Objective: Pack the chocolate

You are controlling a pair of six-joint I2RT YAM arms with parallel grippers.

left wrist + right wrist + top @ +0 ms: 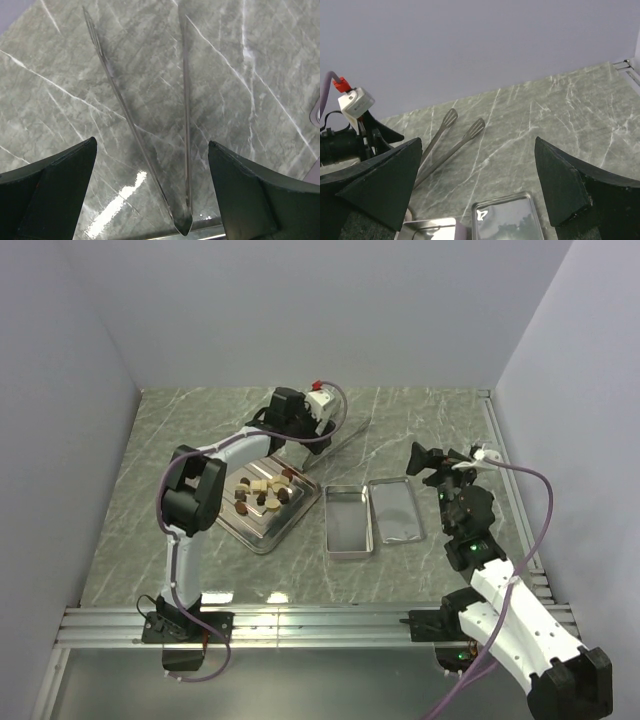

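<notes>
The chocolate [262,490] is several small dark brown and cream lumps lying on a ridged steel tray [262,540] left of centre. To its right an open silver tin [348,522] [427,229] lies with its lid [394,510] [507,220] beside it. Steel tongs [345,435] [186,125] [455,135] rest on the marble behind the tray. My left gripper [305,440] [151,142] hangs open over the tongs' hinged end, one finger on each side, not touching. My right gripper [432,462] [477,142] is open and holds nothing, raised behind the lid.
Grey marble table [420,420] enclosed by pale walls at the back and sides. A metal rail [300,620] runs along the near edge with both arm bases. The left wrist camera [352,102] with its red plug shows in the right wrist view.
</notes>
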